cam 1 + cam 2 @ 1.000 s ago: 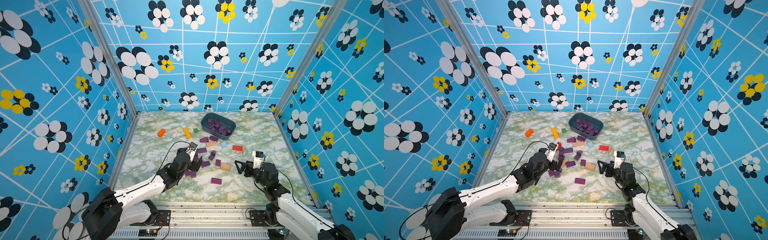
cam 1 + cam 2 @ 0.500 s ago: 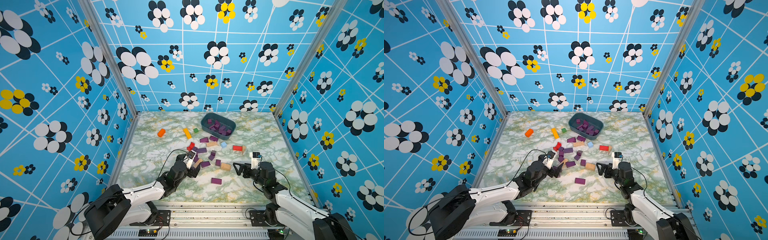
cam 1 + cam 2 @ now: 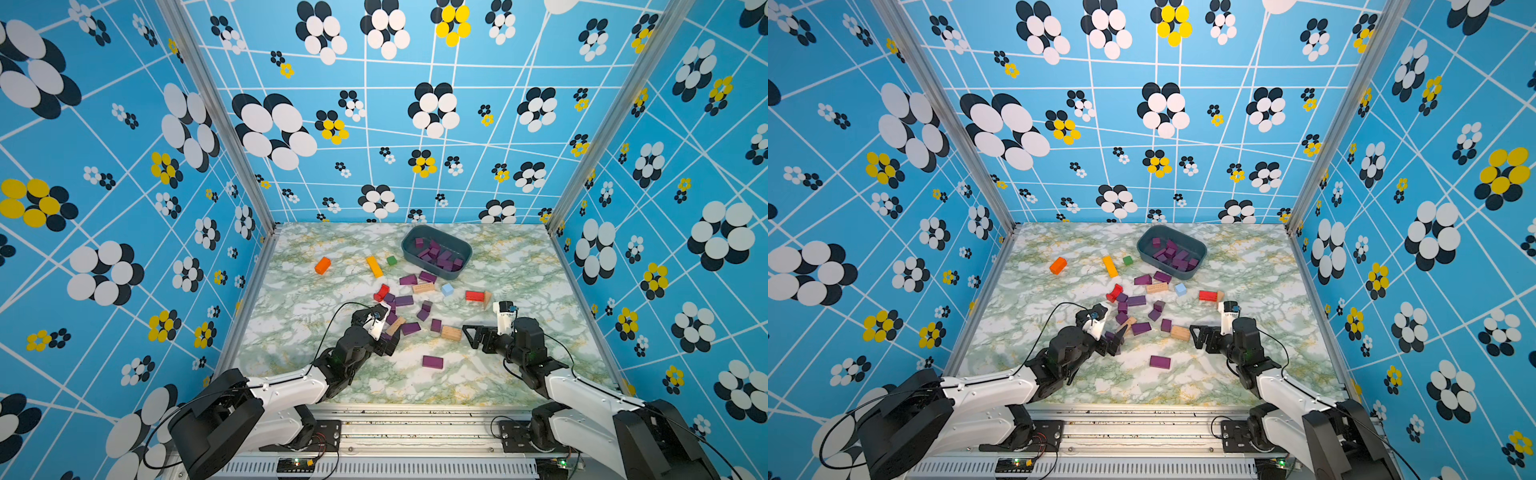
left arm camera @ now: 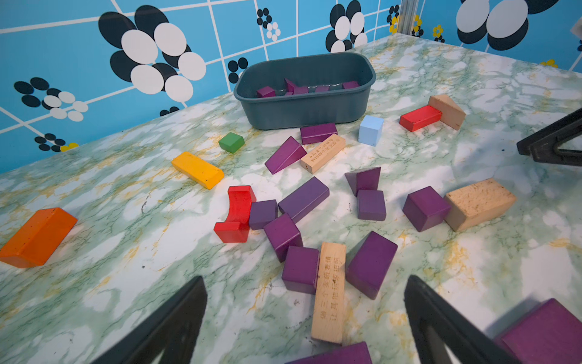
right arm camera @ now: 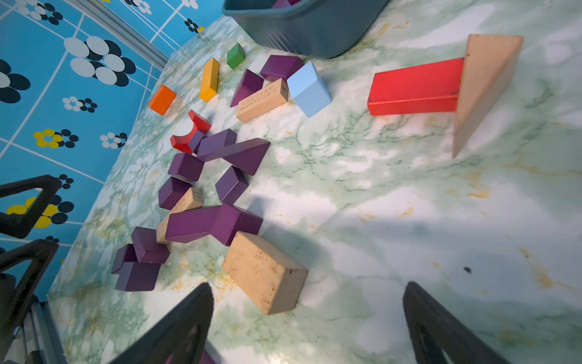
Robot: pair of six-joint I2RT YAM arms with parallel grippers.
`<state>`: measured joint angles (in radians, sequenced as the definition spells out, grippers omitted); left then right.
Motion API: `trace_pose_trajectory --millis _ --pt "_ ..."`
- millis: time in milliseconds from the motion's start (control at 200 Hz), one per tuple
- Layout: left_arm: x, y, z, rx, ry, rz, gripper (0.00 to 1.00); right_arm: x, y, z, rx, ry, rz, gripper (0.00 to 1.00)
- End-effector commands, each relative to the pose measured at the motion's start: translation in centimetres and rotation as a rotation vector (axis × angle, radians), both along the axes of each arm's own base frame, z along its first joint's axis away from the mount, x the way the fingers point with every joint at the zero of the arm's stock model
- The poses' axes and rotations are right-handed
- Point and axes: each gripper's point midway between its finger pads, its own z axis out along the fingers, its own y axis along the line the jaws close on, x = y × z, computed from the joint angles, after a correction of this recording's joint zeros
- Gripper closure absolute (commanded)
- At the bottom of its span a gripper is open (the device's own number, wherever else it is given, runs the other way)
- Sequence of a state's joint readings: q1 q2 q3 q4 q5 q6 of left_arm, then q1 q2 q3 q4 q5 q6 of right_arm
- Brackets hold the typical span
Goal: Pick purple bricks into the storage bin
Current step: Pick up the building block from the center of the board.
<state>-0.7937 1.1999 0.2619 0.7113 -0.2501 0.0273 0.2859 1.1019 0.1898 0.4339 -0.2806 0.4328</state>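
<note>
Left gripper is hanging with jaws spread wide, gripping nothing — tan bar end lying between them | right gripper is hovering spread, empty, near tan block | purple bricks are lying scattered mid-frame in both top views, others sitting in bin up centre-right | writing: Chinese characters are showing on tan bar, too fine to read
</note>
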Motion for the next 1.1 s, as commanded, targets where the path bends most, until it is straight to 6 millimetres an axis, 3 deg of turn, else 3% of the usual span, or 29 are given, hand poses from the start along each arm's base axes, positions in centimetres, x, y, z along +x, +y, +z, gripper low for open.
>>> trace_pose_trajectory --millis 0,270,480,969,1099 --pt "0.4 -0.6 1.1 -0.023 -0.017 0.000 0.01 0.9 1.7 1.5 -0.026 -0.041 0.076 0.11" --pt "0.4 -1.1 0.6 -0.048 0.027 -0.005 0.01 2.4 4.2 4.0 -0.253 -0.055 0.130 0.17" --pt "0.4 -1.0 0.6 -0.058 0.029 -0.001 0.01 2.6 6.4 5.4 -0.304 0.025 0.151 0.35" --pt "0.4 -0.4 0.9 -0.089 0.022 0.029 0.01 2.3 10.1 3.6 -0.399 0.191 0.056 0.45" --pt "0.3 -0.7 0.8 -0.102 0.029 0.017 0.01 2.5 9.8 2.6 -0.437 0.241 0.001 0.47"
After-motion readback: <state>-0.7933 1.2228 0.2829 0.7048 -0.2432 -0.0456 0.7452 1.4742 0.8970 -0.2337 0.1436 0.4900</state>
